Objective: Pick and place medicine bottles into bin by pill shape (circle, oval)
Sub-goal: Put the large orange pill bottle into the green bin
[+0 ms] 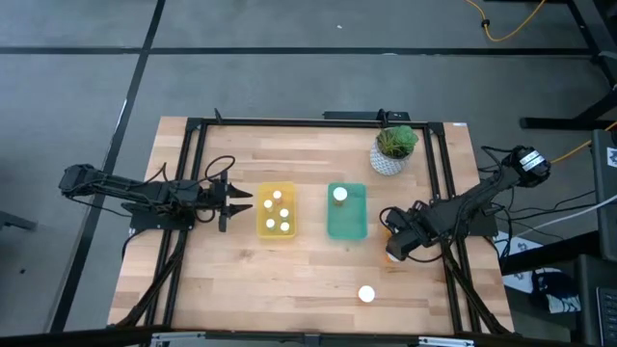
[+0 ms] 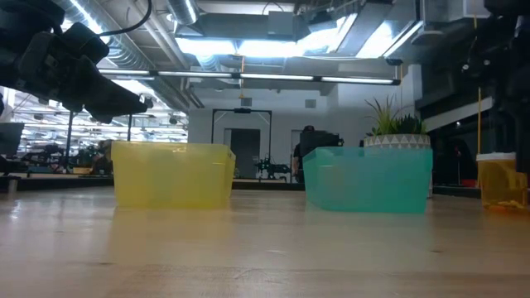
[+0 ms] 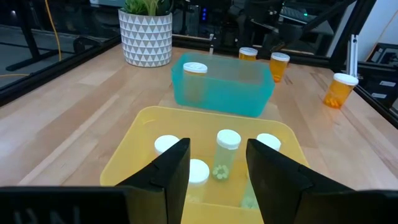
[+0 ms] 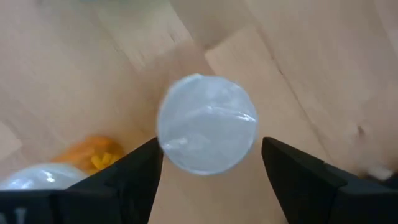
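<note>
Several white-capped medicine bottles [image 3: 227,152] stand in the yellow bin [image 1: 276,211]. One bottle [image 1: 339,195] stands in the green bin [image 1: 347,212]. Two orange bottles [image 1: 393,256] stand on the table right of the green bin, under my right gripper [image 1: 394,241]. That gripper points down, open, over one white cap [image 4: 207,123], its fingers [image 4: 134,177] on either side and clear of it. A second orange bottle [image 4: 68,165] stands close by. Another bottle [image 1: 366,294] stands alone near the front edge. My left gripper [image 1: 238,202] hangs open, left of the yellow bin.
A white patterned pot with a green plant [image 1: 393,150] stands at the far right, behind the green bin. A dark metal frame [image 1: 193,173] runs along the table's left, right and far sides. Bare wood lies in front of both bins.
</note>
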Robot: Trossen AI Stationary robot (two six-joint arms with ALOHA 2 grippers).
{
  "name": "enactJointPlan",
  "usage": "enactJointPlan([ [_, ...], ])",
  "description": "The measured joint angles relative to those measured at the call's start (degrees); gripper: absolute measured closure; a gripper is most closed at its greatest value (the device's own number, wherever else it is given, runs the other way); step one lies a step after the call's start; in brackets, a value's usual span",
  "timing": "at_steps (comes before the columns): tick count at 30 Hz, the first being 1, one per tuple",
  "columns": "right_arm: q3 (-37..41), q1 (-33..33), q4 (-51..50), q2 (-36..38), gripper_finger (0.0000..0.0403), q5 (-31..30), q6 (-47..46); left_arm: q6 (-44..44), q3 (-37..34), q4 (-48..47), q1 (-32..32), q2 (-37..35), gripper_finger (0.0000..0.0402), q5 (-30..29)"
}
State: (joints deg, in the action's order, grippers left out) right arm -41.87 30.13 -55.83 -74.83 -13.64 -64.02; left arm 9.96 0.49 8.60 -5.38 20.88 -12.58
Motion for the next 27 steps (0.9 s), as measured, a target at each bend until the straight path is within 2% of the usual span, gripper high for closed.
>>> enactJointPlan([
  [7,0.0,-2.3,2.7,0.0,0.0128,-3.4,3.9,0.0,0.0,0.0,0.0,0.0,0.0252,0.0],
  [23,0.0,-3.7,2.7,-0.1,0.0128,-0.8,4.0,0.0,0.0,0.0,0.0,0.0,0.0252,0.0],
  [27,0.0,-3.7,2.8,-0.1,0.0142,-0.8,3.9,0.0,0.0,0.0,0.0,0.0,0.0252,0.0],
])
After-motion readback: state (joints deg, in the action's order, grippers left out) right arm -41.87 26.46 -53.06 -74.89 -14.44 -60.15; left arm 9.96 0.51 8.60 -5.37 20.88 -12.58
